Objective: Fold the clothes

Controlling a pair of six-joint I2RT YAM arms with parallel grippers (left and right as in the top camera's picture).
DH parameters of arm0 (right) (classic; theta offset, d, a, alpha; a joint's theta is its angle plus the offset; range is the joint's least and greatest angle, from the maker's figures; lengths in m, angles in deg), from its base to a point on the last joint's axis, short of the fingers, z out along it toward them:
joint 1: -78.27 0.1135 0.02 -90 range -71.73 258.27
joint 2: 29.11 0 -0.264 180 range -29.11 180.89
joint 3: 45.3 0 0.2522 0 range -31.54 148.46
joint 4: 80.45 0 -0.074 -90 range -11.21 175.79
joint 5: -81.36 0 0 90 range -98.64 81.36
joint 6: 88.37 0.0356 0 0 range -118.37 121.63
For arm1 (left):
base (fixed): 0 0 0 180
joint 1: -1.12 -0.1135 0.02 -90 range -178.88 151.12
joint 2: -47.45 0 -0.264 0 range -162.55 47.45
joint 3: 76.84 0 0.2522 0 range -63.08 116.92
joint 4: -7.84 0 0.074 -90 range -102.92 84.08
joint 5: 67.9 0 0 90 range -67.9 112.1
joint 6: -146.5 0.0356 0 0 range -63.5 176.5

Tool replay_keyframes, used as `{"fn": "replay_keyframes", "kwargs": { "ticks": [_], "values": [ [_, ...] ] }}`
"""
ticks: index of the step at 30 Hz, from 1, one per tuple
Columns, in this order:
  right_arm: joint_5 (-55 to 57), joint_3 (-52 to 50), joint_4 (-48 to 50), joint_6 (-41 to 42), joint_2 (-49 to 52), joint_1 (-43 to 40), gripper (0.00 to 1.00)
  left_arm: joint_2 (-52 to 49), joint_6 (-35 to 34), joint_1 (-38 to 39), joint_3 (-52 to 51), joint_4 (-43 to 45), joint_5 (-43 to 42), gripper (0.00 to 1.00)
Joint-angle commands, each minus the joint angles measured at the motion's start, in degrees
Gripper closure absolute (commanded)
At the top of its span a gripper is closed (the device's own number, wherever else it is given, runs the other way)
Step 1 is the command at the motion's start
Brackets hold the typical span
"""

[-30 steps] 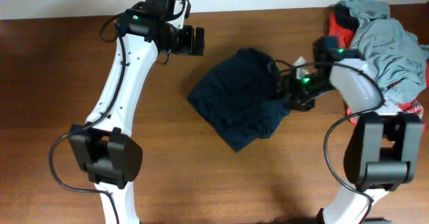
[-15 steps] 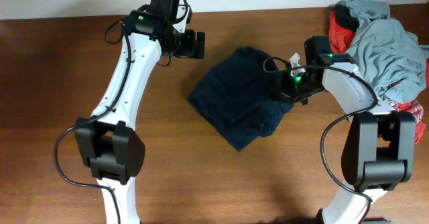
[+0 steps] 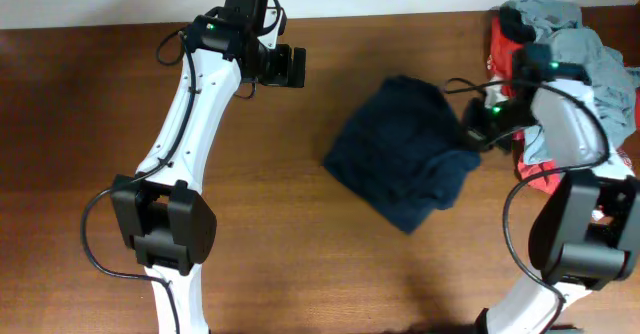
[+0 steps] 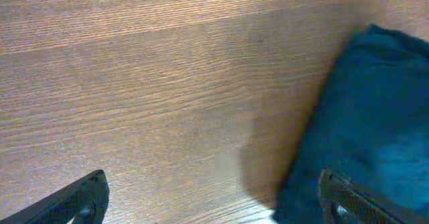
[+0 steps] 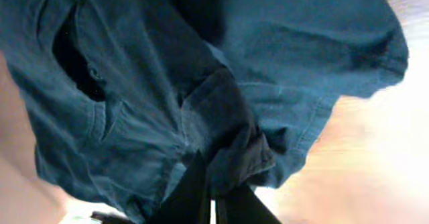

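Note:
A folded dark blue garment (image 3: 400, 152) lies on the wooden table, right of centre. My right gripper (image 3: 478, 134) is shut on a bunched fold at its right edge. The right wrist view shows that cloth (image 5: 201, 63) pinched between the closed black fingertips (image 5: 201, 190) of the right gripper (image 5: 213, 194). My left gripper (image 3: 298, 66) hovers open above bare wood, up and to the left of the garment. In the left wrist view the garment (image 4: 375, 117) fills the right side, and the left gripper (image 4: 213, 187) has nothing between its wide-set fingers.
A heap of other clothes, grey (image 3: 575, 59) over red (image 3: 500, 42), sits at the table's far right corner behind the right arm. Bare wooden tabletop (image 3: 100, 174) stretches across the left and front.
The right gripper closed on the blue garment's right edge and pulled it to the right across the table. The left arm shifted slightly, then held still.

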Motion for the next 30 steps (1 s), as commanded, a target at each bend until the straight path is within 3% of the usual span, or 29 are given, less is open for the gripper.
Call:
{"fn": "replay_keyframes", "kwargs": {
  "ticks": [1,14,19,21,23,24,25,30],
  "values": [
    [6.0,-1.2,-0.4,-1.4,-0.9,0.1,0.96,-0.6,0.8,-0.3,-0.3,0.0,0.5,0.01],
    [13.7,-19.6,13.6,6.8,-0.8,-2.3,0.96,-0.6,0.7,-0.3,-0.3,0.0,0.4,0.01],
    [13.4,-18.7,12.1,6.6,-0.8,-3.7,0.64,-0.7,0.7,-0.3,-0.3,0.0,0.4,0.01],
    [13.2,-17.4,10.8,6.1,-0.9,-3.8,0.47,-0.7,0.8,-0.3,-0.3,0.0,0.4,0.01],
    [13.2,-15.3,9.2,5.2,-0.9,-3.8,0.21,-0.7,0.8,-0.3,-0.3,0.0,0.4,0.01],
    [13.2,-14.3,8.3,5.2,-0.9,-3.7,0.14,-0.8,0.8,-0.3,-0.3,0.0,0.4,0.01],
    [13.2,-13.2,7.5,5.0,-0.9,-3.7,0.10,-0.9,1.1,-0.3,-0.3,0.0,0.4,0.01],
    [12.2,-7.7,3.5,2.8,-0.9,-3.7,0.12,-1.6,1.2,-0.3,-0.3,-0.2,0.2,0.01]
  ]
}}
